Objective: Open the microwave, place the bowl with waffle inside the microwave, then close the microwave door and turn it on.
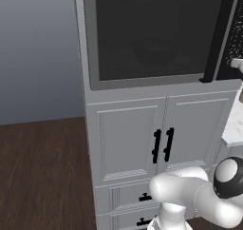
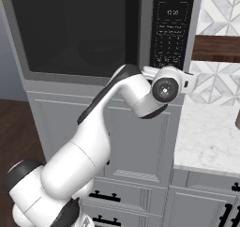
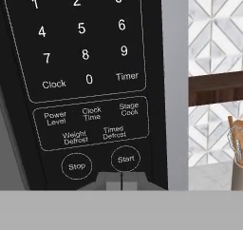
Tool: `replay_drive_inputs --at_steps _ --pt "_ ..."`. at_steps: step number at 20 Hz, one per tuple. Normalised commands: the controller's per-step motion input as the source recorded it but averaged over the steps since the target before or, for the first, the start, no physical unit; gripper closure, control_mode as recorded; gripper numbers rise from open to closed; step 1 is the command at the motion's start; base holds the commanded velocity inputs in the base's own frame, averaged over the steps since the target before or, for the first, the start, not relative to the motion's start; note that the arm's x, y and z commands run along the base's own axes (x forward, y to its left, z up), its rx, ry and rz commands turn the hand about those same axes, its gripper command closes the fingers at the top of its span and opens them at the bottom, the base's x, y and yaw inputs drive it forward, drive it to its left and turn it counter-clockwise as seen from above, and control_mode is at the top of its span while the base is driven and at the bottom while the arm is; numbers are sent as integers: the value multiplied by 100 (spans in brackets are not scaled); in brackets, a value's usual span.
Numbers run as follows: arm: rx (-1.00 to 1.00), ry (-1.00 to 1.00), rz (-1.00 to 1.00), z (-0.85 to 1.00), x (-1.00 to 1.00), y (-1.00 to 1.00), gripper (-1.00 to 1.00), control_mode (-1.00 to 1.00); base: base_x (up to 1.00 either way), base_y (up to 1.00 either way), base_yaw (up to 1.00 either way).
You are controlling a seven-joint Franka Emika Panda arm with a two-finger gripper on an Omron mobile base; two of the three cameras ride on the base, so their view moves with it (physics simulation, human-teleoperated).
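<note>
The microwave (image 1: pixel 88 58) is built in above grey cabinets, and the microwave door (image 1: pixel 156 34) is closed, its long black handle (image 1: pixel 218 34) standing upright at the right. The bowl with the waffle is hidden behind the dark glass. In the hand view my gripper (image 3: pixel 121 180) is shut, with nothing held. Its fingertips are pressed together right at the black control panel (image 3: pixel 85 81), just below the Start button (image 3: pixel 126 158) and to the right of the Stop button (image 3: pixel 76 166). In the right base view my hand (image 2: pixel 168 86) is at the lower end of the panel (image 2: pixel 171 29).
Grey cabinet doors with short black handles (image 1: pixel 161 146) and drawers (image 1: pixel 128 196) sit under the microwave. A marble counter (image 2: pixel 206 137) lies to the right, under a wooden shelf (image 2: pixel 215 48) and a patterned tile wall. A utensil holder (image 3: pixel 236 169) stands on the counter.
</note>
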Motion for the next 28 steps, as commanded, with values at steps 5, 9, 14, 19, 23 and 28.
replay_drive_inputs --at_steps 5,9,14,19,23,28 --pt "0 0 0 0 17 -5 100 -100 0 0 0" --pt "0 0 0 0 13 -9 100 -100 0 0 0" --pt "0 0 0 -2 5 -7 100 -100 0 0 0" --pt "0 0 0 -13 10 0 100 -100 0 0 0" --pt "0 0 1 -8 18 0 100 -100 0 0 0" --pt "0 0 0 0 15 0 100 -100 0 0 0"
